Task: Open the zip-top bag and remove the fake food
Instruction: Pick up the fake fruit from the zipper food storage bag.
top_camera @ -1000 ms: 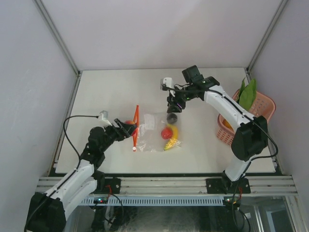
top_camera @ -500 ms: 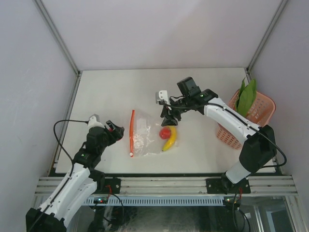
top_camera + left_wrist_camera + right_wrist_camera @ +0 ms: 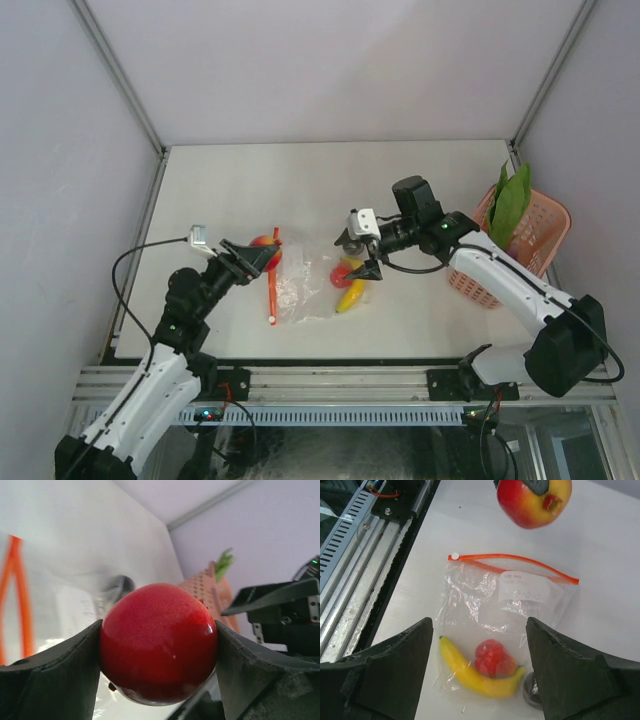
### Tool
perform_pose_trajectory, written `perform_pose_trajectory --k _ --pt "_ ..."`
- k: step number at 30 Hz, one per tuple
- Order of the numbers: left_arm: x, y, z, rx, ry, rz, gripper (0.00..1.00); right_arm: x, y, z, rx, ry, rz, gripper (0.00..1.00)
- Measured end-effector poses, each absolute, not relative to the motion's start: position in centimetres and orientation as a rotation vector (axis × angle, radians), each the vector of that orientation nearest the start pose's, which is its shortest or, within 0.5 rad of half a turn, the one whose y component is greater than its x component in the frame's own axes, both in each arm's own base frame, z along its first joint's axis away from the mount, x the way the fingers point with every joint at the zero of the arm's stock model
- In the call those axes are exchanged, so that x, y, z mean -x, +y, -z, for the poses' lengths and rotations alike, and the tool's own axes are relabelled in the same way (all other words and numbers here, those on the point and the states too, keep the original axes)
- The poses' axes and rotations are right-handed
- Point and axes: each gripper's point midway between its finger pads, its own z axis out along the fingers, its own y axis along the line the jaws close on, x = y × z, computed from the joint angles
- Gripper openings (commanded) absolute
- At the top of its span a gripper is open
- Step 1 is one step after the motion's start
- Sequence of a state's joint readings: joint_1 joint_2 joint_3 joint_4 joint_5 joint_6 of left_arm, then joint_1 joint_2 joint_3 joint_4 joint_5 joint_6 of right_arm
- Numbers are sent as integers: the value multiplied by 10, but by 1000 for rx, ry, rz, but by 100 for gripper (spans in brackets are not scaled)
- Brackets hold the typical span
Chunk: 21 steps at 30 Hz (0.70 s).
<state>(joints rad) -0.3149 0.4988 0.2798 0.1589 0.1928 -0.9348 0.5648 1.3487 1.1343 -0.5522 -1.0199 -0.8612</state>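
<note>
Top external: left gripper (image 3: 262, 252) is clamped on a red-yellow fruit (image 3: 157, 642), jaws spread wide around it, 1 finger on each side. The fruit sits over the zipper end of the zip-top bag (image 3: 470, 600) and looks to be off the table (image 3: 220, 190).

Right gripper (image 3: 479, 630): jaws wide apart, nothing between them, hanging over the bag's other end.

Bag lies flat near mid-table, orange zipper (image 3: 515, 562) toward the left arm, white label (image 3: 525, 591) just below the zipper. Left wrist view shows the zipper as 2 orange strips splitting apart, so the mouth is at least partly open.

Banana (image 3: 470, 677) and a red fruit (image 3: 492, 660) touch each other at the end away from the zipper. They look to be under the plastic, can't confirm.

Pink basket (image 3: 548, 225) is at the table's right edge, well apart from the bag, with a leafy vegetable (image 3: 512, 195) standing in it.
</note>
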Motion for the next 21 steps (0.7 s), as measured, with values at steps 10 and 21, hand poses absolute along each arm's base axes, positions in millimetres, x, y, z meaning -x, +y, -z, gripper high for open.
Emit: perform_pose_trajectory --k 10,21 --pt "-224 -227 -226 256 1713 1531 16 -207 295 -238 1596 1137 -1052 93" --pt "-203 -266 -255 145 1640 1747 16 -209 303 -262 1458 1125 -1111 99"
